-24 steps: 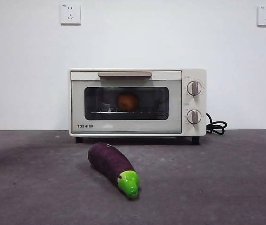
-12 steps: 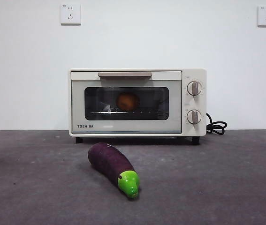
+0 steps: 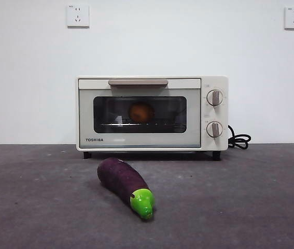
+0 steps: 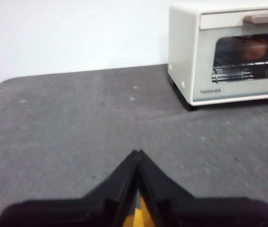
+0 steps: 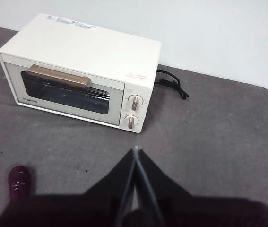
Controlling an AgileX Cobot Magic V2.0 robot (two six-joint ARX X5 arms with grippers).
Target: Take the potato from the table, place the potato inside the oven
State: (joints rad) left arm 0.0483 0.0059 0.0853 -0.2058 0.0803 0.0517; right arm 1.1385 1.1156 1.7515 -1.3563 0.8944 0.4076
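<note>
The orange-brown potato [image 3: 141,112] rests on the wire rack inside the cream oven [image 3: 152,113], seen through the glass of its closed door; in the left wrist view the potato [image 4: 252,48] shows dimly behind the window. The oven [image 5: 84,71] stands at the back of the dark grey table [image 3: 240,207]. My left gripper [image 4: 137,153] is shut and empty above bare table, well to the oven's left. Over the table in front of the oven's knob side hangs my right gripper [image 5: 135,150], shut with nothing in it. Neither gripper shows in the front view.
A purple eggplant [image 3: 124,181] with a green tip lies on the table in front of the oven; its end shows as the eggplant [image 5: 19,181] in the right wrist view. The oven's black cord [image 3: 238,139] curls at its right. Wall outlets [image 3: 78,15] sit high behind.
</note>
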